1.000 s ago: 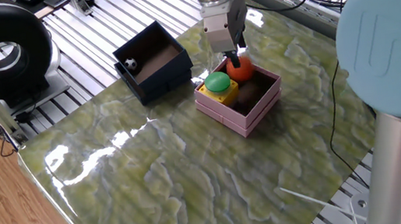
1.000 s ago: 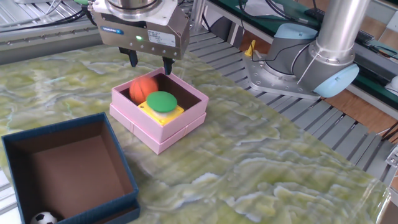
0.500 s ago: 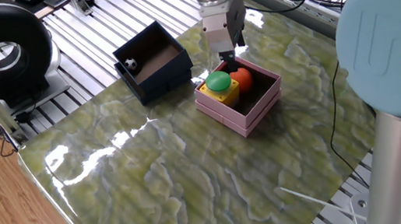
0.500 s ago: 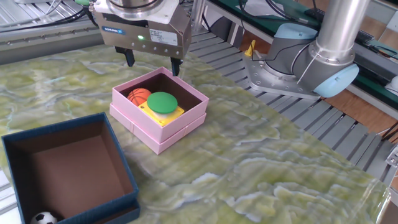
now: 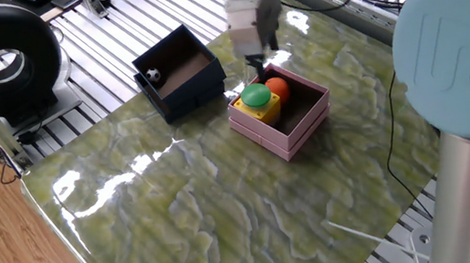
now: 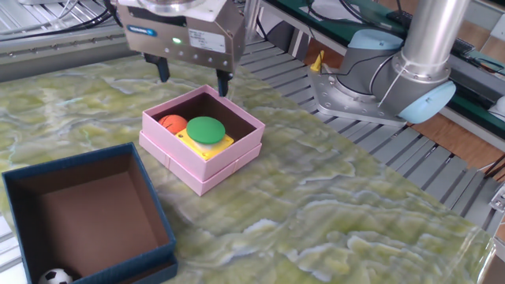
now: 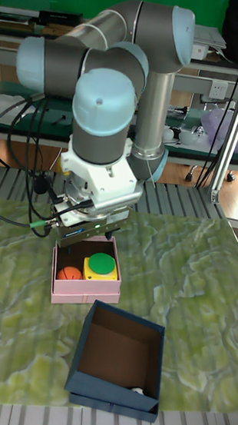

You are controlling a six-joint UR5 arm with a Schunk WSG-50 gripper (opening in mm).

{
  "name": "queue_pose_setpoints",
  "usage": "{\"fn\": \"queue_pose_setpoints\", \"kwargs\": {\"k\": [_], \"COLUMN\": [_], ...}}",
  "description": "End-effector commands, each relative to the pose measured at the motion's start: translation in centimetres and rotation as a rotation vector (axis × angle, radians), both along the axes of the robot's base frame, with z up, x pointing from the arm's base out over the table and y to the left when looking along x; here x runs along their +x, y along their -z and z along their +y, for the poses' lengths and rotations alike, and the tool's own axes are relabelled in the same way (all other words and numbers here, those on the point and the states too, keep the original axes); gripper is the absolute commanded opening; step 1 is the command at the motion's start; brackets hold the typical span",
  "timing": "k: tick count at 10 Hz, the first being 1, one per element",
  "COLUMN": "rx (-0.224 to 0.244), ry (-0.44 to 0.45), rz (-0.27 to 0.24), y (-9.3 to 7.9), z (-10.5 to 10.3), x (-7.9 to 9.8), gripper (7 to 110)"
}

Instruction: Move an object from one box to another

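End effector (image 6: 192, 76) spread above pink box (image 6: 229, 158)

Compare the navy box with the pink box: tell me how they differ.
The navy box is dark blue with plain walls; the pink box is pale pink with a plain rim. The navy one looks larger. It holds only a small soccer ball in a corner, while the pink one holds an orange ball and a green-topped yellow button. Both are square and open-topped.
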State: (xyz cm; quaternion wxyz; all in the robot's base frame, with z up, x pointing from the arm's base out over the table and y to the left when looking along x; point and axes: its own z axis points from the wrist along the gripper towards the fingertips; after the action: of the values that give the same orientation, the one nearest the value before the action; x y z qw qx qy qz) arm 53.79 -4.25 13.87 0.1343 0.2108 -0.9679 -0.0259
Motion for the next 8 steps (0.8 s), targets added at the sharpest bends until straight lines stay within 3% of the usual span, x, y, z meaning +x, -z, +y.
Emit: {"fn": "queue_pose_setpoints", "kwargs": {"k": [1, 3, 6, 8], "rx": [0.015, -0.022, 0.005, -0.002], "ry": [0.090, 0.140, 0.180, 0.184], "rz": [-0.107, -0.152, -0.285, -0.309], "y": [-3.0, -4.4, -4.7, -4.6], "z": [2.8, 3.4, 4.1, 4.3], "x": [5.5, 7.9, 11.5, 12.6], "gripper": [44, 44, 44, 44]}}
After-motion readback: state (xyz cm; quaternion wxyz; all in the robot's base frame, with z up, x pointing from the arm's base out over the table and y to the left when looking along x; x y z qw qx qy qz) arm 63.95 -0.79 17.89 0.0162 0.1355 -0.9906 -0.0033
